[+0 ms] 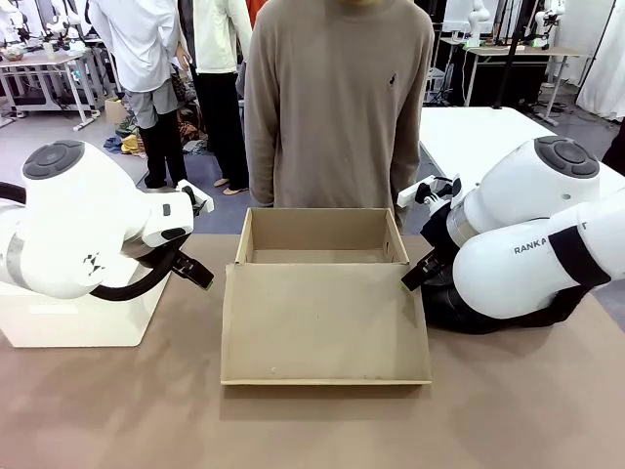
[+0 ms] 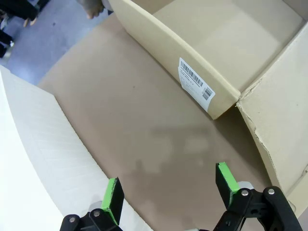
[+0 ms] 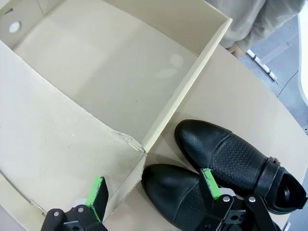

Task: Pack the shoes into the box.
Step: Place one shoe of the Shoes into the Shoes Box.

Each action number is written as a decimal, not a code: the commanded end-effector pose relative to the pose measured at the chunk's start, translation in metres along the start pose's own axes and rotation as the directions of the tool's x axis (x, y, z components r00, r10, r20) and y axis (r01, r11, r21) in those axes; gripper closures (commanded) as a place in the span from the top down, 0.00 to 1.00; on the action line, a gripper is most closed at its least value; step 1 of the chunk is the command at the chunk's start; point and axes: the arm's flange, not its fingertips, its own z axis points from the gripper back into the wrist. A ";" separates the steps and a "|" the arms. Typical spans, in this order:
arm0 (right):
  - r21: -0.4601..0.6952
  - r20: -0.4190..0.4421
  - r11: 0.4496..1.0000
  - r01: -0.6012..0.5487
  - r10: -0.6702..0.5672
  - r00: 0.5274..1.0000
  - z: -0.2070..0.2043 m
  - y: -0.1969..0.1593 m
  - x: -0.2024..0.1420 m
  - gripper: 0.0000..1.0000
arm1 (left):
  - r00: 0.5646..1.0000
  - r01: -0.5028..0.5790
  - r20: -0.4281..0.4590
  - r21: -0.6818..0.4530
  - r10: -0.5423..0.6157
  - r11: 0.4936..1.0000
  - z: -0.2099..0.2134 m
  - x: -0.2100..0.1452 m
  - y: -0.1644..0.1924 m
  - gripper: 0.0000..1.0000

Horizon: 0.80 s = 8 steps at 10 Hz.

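Green-padded, my right gripper [image 3: 153,186] hangs wide open, empty; the shoes [image 3: 226,156] lie side by side beneath one finger, toes toward the box [image 3: 110,72] ahead-left. My left gripper [image 2: 169,186], also open, sits farther off.

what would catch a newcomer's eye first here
The open box sits mid-table, nothing inside it that shows, its lid flap spread toward the robot and a person standing just behind. The glossy black shoes lie side by side on the table against the box's outer wall, right under the open right gripper. The left gripper hangs open over bare table.
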 end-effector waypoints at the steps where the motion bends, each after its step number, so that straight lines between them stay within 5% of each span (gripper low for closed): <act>1: 0.000 0.000 1.000 0.000 0.000 1.000 0.000 0.000 0.000 1.00 | 1.000 -0.001 0.000 0.001 0.001 1.000 0.000 0.000 0.001 1.00; 4: 0.000 0.000 1.000 0.000 0.000 1.000 0.000 0.000 0.000 1.00 | 1.000 0.002 -0.002 0.010 -0.002 1.000 0.006 0.007 0.002 1.00; 8: 0.063 0.008 0.997 0.037 -0.038 0.999 0.041 -0.021 0.027 1.00 | 1.000 0.027 -0.008 0.048 -0.027 0.998 0.061 0.060 0.008 1.00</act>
